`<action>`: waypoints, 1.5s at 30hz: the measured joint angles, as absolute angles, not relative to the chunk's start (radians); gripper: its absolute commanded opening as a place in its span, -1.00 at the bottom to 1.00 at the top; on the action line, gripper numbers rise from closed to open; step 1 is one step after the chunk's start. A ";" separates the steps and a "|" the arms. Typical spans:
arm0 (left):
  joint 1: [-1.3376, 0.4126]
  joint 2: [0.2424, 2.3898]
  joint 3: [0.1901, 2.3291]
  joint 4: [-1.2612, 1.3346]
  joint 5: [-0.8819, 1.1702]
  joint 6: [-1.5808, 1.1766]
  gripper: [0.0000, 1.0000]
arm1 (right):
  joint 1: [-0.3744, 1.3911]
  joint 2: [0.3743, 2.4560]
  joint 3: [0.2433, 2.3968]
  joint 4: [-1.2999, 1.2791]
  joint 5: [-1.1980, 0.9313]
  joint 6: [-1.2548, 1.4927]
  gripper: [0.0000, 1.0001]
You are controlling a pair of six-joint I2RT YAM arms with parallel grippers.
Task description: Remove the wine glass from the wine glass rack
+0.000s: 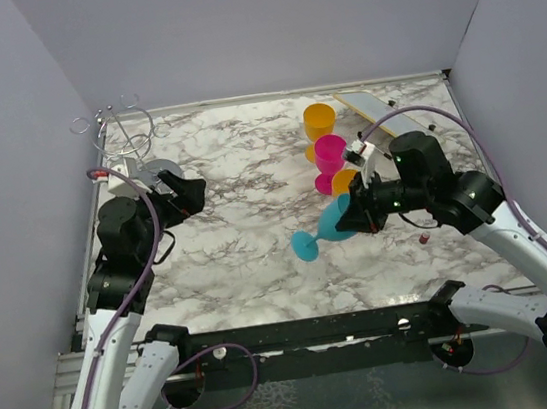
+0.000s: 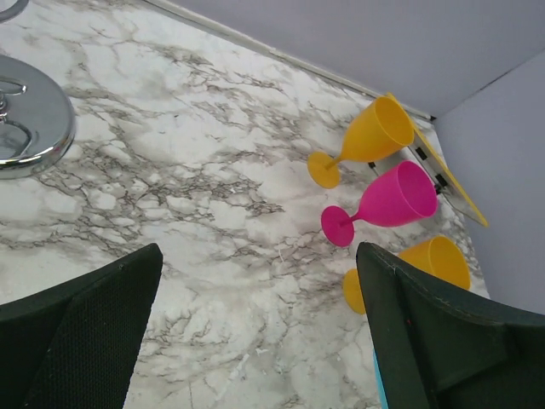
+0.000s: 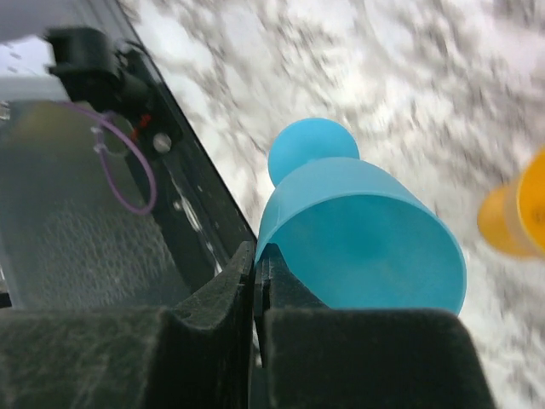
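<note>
The wine glass rack (image 1: 123,133) stands ahead of the left gripper (image 2: 260,281), and its round metal base (image 2: 30,119) lies to the left of the jaws. These jaws are wide apart and hold nothing. Ahead of them and to the right stand an orange glass (image 2: 366,136), a pink glass (image 2: 387,200) and a second orange glass (image 2: 430,260). The right gripper (image 3: 258,266) has its jaws almost closed on the rim of the blue wine glass (image 3: 366,247). The glass is tilted, its bowl is ahead of the jaws, and it is well apart from the rack.
</note>
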State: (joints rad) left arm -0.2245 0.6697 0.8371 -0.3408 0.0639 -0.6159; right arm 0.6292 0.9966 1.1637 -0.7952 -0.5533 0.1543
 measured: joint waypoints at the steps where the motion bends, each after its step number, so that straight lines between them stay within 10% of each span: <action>1: -0.224 0.678 0.837 -0.340 0.052 -0.612 0.98 | 0.629 0.994 1.162 -0.842 -0.526 0.154 -0.98; 20: -0.224 0.699 0.812 -0.358 0.025 -0.568 0.98 | 0.629 1.068 1.157 -1.180 0.033 0.378 -0.96; 45: -0.224 0.735 0.844 -0.421 0.006 -0.505 0.98 | 0.670 1.178 1.067 -1.011 0.063 0.391 -0.76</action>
